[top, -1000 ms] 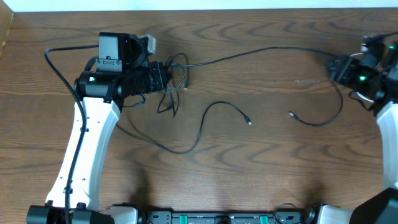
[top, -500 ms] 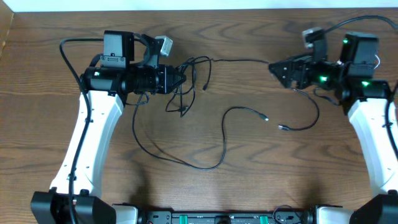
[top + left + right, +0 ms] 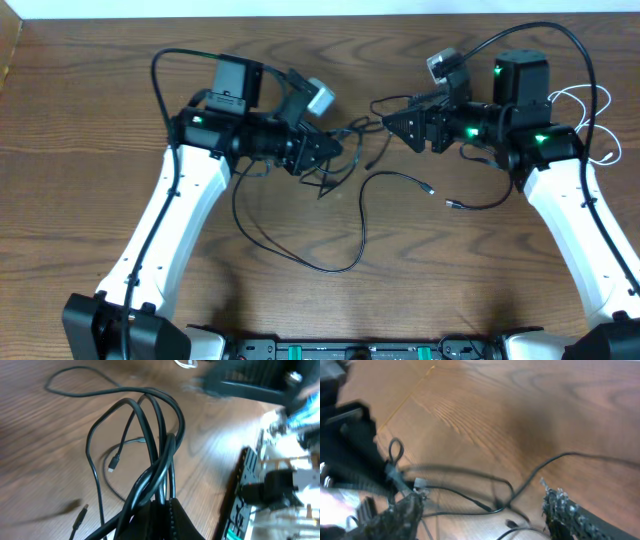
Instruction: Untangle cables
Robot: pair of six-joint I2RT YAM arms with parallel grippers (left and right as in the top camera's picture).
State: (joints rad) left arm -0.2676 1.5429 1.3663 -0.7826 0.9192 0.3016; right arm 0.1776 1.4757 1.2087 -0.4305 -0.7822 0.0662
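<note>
A bundle of black cables [image 3: 159, 462] is pinched in the left tool [image 3: 332, 150], which is pressed together on it left of centre. Loose loops are spread across the tabletop [image 3: 100, 120]. The right tool [image 3: 392, 122] is held spread near the bundle. A white cable [image 3: 598, 108] is seen at the far right.

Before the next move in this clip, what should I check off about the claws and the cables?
1. Left claw shut on black cable bundle: ok.
2. Right claw open, ready to grasp: ok.
3. Strand crossing the right claw's gap: ok; contact cannot tell.
4. Bundle's loops separated: not ok, they cross.
5. White cable away from the bundle: ok, beside the right arm.
</note>
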